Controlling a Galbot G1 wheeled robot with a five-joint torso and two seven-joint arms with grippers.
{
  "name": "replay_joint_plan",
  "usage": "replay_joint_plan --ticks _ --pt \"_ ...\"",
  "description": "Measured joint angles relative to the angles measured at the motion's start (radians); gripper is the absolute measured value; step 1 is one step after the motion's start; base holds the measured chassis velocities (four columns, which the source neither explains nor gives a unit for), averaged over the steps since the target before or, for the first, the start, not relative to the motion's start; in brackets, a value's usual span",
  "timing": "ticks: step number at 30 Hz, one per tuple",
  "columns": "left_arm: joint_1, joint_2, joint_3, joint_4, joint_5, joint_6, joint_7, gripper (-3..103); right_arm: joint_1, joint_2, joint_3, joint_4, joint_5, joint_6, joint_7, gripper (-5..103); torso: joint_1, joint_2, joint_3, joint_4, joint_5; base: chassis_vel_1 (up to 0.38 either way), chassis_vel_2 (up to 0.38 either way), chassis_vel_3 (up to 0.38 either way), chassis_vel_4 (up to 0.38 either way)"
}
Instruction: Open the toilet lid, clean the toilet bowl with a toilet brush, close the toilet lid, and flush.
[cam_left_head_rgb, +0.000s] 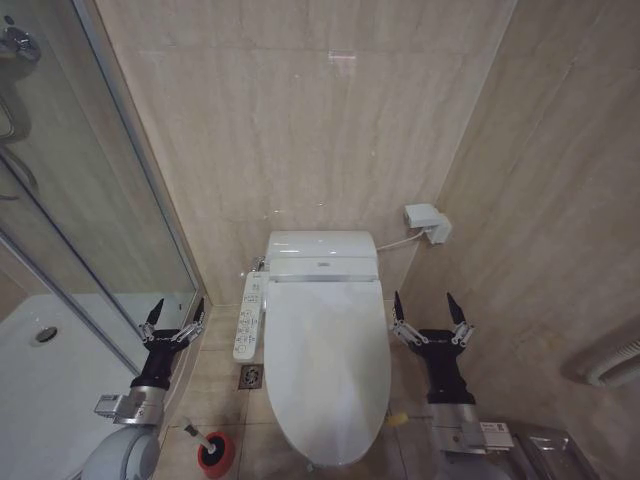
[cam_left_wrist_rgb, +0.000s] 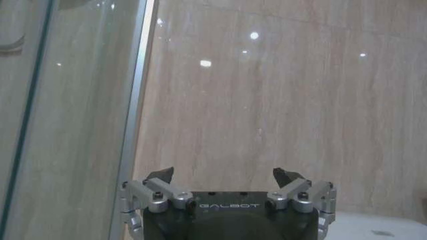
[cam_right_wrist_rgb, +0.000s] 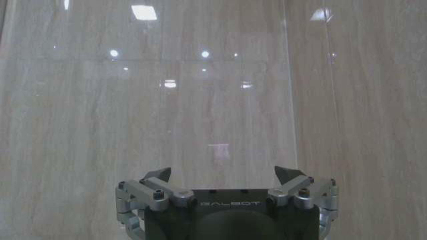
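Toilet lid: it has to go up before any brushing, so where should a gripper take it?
Probably at the lid's front rim, nearest the robot, coming from the front and lifting. It lies shut and flat, hinged at the wall end. The open right gripper is beside it.

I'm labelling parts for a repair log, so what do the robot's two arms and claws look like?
The left claw and the right claw match: two dark pointed fingers each, on silver metal linkages with dark screws, joined to a black body marked GALBOT in pale letters. Behind each comes a black wrist, then a silver-grey clamp section. The left arm ends in a rounded grey housing.
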Motion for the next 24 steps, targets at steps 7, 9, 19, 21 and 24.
replay_joint_plan --ticks 7,9,19,21,24 --pt "-0.010 0.008 -0.002 0.021 -0.002 -0.001 0.000 97 0.000 0.000 0.000 0.000 0.000 0.000 0.000 100 0.001 0.000 0.000 0.0002 0.0000 -0.061 0.063 0.057 -0.062" --pt "-0.012 0.010 -0.004 0.026 -0.003 -0.003 0.001 97 0.000 0.000 0.000 0.000 0.000 0.000 0.000 100 0.001 0.000 0.000 0.0002 -0.0001 -0.085 0.089 0.080 -0.071" --pt "-0.008 0.008 -0.004 0.029 -0.003 -0.011 0.004 97 0.000 0.000 0.000 0.000 0.000 0.000 0.000 100 0.000 0.000 0.000 0.0001 0.0000 -0.018 0.019 0.018 -0.014" --pt "-0.007 0.008 -0.004 0.026 -0.003 -0.011 0.004 97 0.000 0.000 0.000 0.000 0.000 0.000 0.000 100 0.000 0.000 0.000 0.0002 -0.0001 0.000 0.000 0.000 0.000" --pt "-0.006 0.008 -0.004 0.021 -0.003 -0.011 0.004 97 0.000 0.000 0.000 0.000 0.000 0.000 0.000 100 0.000 0.000 0.000 0.0003 -0.0001 -0.025 0.039 0.036 -0.050"
